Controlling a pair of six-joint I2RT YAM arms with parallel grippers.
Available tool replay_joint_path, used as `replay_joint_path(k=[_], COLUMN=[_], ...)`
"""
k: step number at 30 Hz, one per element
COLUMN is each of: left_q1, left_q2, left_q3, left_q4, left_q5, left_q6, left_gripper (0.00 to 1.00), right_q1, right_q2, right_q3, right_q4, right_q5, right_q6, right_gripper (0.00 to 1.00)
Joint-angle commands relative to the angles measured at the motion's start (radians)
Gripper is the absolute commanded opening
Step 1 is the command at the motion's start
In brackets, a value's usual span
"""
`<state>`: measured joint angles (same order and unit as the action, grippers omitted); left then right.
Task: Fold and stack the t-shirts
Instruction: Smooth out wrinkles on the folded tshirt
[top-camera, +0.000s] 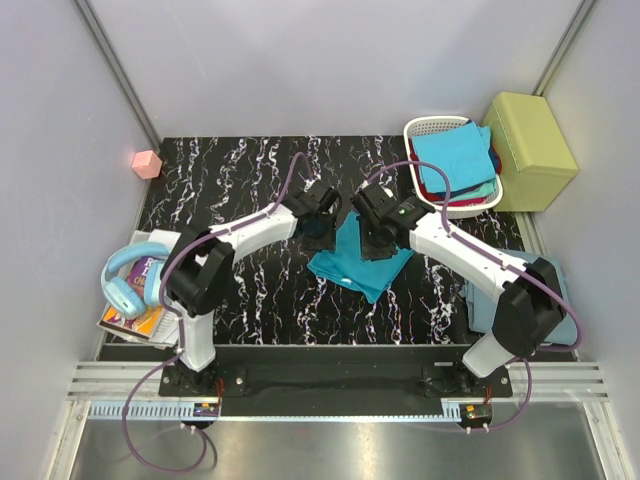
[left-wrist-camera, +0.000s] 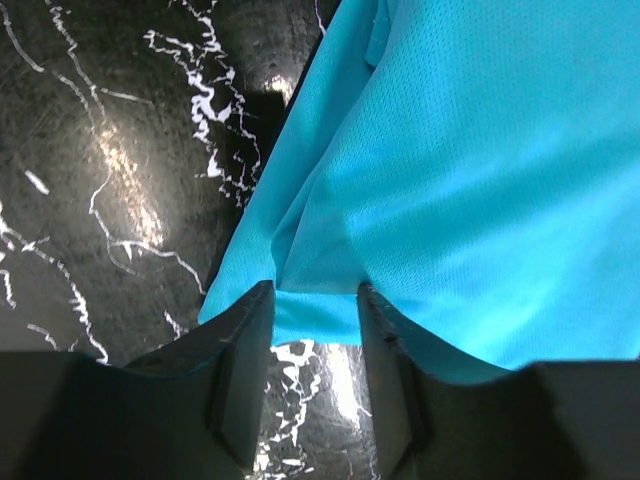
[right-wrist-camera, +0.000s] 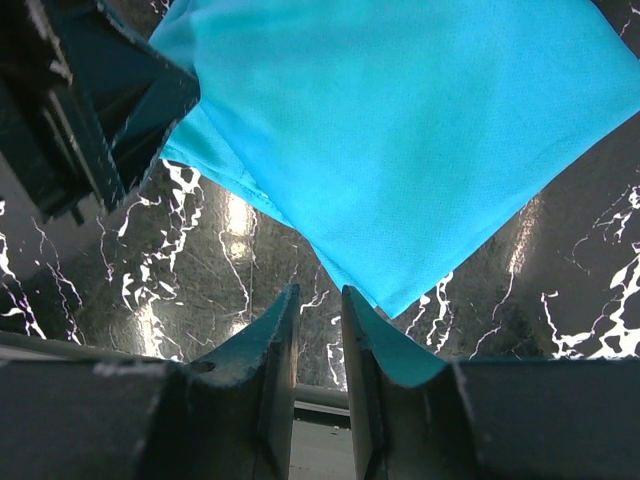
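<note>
Top external, arms (top-camera: 250, 228) converge over teal t-shirt (top-camera: 365, 275), left pincer (left-wrist-camera: 315, 300) and right pincer (right-wrist-camera: 320, 295) parted

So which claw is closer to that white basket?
The right. The right gripper sits over the teal t-shirt mid-table, with the white basket beyond it to the right; the left gripper is at that shirt's left edge.

The left arm (top-camera: 250, 232) and right arm (top-camera: 470, 255) cover the teal shirt (top-camera: 357, 270) along its top. The right arm also hides part of the grey-blue shirt (top-camera: 482, 312).
</note>
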<state>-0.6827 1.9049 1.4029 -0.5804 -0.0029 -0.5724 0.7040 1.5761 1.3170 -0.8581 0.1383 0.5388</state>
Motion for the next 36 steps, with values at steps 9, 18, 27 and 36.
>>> replay_joint_path(k=[9, 18, 27, 36], left_q1=[-0.005, -0.005, -0.003, -0.005], left_q2=[0.011, -0.061, -0.205, -0.265], left_q3=[0.065, 0.013, -0.125, -0.199], left_q4=[0.016, -0.015, -0.036, -0.061], left_q5=[-0.031, -0.048, -0.052, -0.037], left_q6=[0.014, 0.009, 0.005, 0.003], left_gripper=[0.15, 0.00, 0.00, 0.00], right_q1=[-0.001, -0.006, -0.031, -0.034], right_q2=[-0.045, -0.011, 0.041, 0.067], right_q3=[-0.006, 0.014, 0.025, 0.047], right_q4=[0.008, 0.011, 0.039, 0.053], right_q5=[0.034, 0.043, 0.034, 0.014], right_q6=[-0.025, -0.028, -0.020, -0.002], right_gripper=[0.31, 0.30, 0.30, 0.29])
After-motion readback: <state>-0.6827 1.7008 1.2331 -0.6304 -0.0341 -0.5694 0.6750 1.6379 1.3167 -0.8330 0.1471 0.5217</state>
